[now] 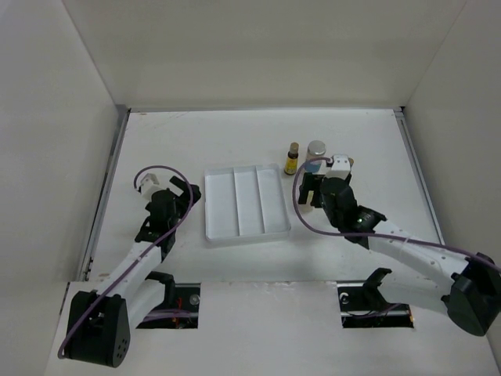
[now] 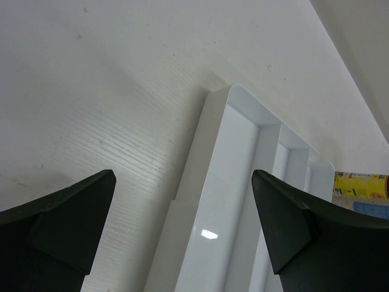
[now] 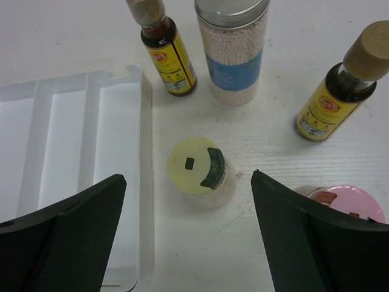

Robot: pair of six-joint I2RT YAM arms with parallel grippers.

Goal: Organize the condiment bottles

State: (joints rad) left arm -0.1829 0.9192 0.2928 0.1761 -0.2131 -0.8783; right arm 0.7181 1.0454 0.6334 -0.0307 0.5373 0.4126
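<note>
Currently hanging the right pincer (image 3: pixel 188 178) spread wide, pinching nothing, right above the yellowish-top bottle (image 3: pixel 196 173). Parking the left pincer (image 2: pixel 183 176) likewise spread and empty, over the left wall of the white tray (image 2: pixel 243 182), well away from the bottles.

Finding all five bottles bunched on the tabletop (image 1: pixel 172 141) just right of the tray, none in a slot yet. Placing the yellowish-top one nearest the tray wall, the pink-top bottle (image 3: pixel 347 205) just beside it. Placing the blue-label jar (image 3: pixel 232 55) further back, w/ one amber bottle (image 3: pixel 168 55) on its tray side and the other amber bottle (image 3: pixel 336 94) on the far side.

Risks, judging from this:
- Coming down w/ one side of the pincer so near the pink top, prob. clipping or tipping it.
- Dropping the opposite side close to the tray wall, poss. catching it and shoving the tray.
- Closing off-centre on a squat round body, maybe squirting it sideways toward the jar.
- Carrying it too low over the tray wall, snagging the base.

Seeing all five standing upright, long axes running vertical, caps pointing up at the wrist cam. Reading the amber ones' outward lean as prob. a lens effect. Noting a dark tab on the yellowish cap, turned toward the pink-top side. Needing no re-orienting before a top-down pinch, by this reading.
</note>
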